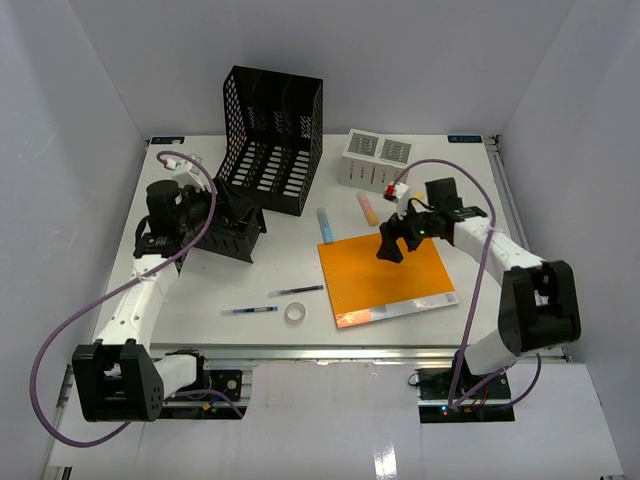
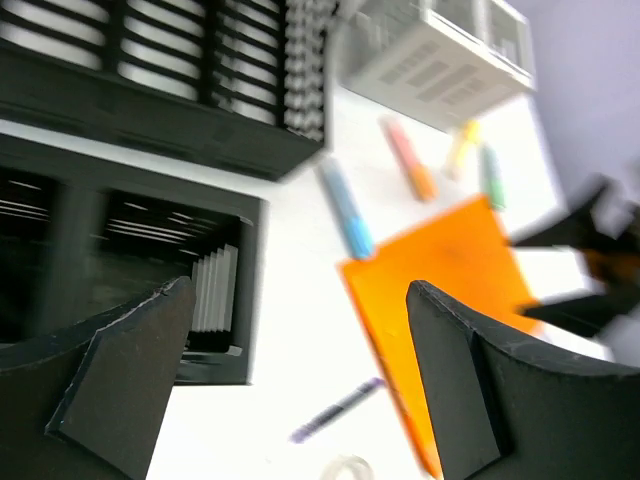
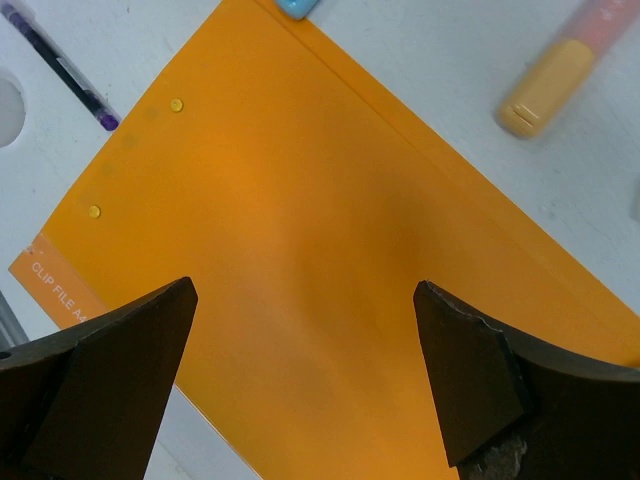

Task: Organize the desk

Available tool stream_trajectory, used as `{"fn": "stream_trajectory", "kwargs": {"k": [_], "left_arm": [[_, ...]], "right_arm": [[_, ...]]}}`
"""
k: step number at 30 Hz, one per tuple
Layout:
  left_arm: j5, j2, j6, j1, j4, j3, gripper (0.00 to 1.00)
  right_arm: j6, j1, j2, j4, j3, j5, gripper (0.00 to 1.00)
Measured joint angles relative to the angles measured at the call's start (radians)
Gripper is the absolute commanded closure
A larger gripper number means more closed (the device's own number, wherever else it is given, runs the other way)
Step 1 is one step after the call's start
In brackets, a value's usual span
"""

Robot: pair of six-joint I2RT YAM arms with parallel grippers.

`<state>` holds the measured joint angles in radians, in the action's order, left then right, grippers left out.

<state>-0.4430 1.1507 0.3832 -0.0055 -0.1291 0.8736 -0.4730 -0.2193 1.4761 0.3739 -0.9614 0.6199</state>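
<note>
Orange folder (image 3: 300,230), "CLIP FILE" corner print

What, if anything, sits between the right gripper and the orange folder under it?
Nothing visible. The right gripper hangs open directly over the orange folder, and the right wrist view shows only bare folder between its jaws. The blue highlighter and orange highlighter lie at the folder's far side, outside the jaws.

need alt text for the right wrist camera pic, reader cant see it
The right gripper, wide open, hangs over an orange folder lying flat on the white desk. An orange-yellow marker lies off the folder's upper right edge, and a purple pen lies at the upper left.
</note>
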Motion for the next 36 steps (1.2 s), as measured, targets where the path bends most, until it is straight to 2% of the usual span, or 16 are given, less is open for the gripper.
{"fn": "stream_trajectory", "kwargs": {"k": [7, 13, 16, 17, 26, 28, 30, 36], "left_arm": [[-0.218, -0.059, 0.162, 0.0, 0.081, -0.173, 0.02], [-0.262, -0.201, 0.247, 0.0, 0.123, -0.271, 0.02], [-0.262, -0.254, 0.264, 0.0, 0.129, -0.287, 0.02], [-0.261, -0.27, 0.269, 0.0, 0.131, -0.292, 0.02], [-0.256, -0.34, 0.321, 0.0, 0.138, -0.336, 0.02], [-0.256, -0.347, 0.338, 0.0, 0.143, -0.347, 0.02], [-0.257, -0.35, 0.354, 0.0, 0.154, -0.358, 0.02], [-0.258, -0.346, 0.395, 0.0, 0.169, -0.377, 0.02]], "right_arm": [[0.139, -0.204, 0.299, 0.015, -0.345, -0.223, 0.08], [0.303, -0.327, 0.455, -0.004, -0.5, -0.372, 0.11], [0.372, -0.383, 0.526, -0.009, -0.562, -0.426, 0.2], [0.391, -0.397, 0.548, -0.011, -0.581, -0.442, 0.24], [0.49, -0.429, 0.678, -0.015, -0.655, -0.586, 0.38], [0.494, -0.427, 0.687, -0.016, -0.659, -0.602, 0.41], [0.497, -0.426, 0.687, -0.017, -0.662, -0.616, 0.47], [0.498, -0.429, 0.692, -0.017, -0.662, -0.647, 0.55]]}}
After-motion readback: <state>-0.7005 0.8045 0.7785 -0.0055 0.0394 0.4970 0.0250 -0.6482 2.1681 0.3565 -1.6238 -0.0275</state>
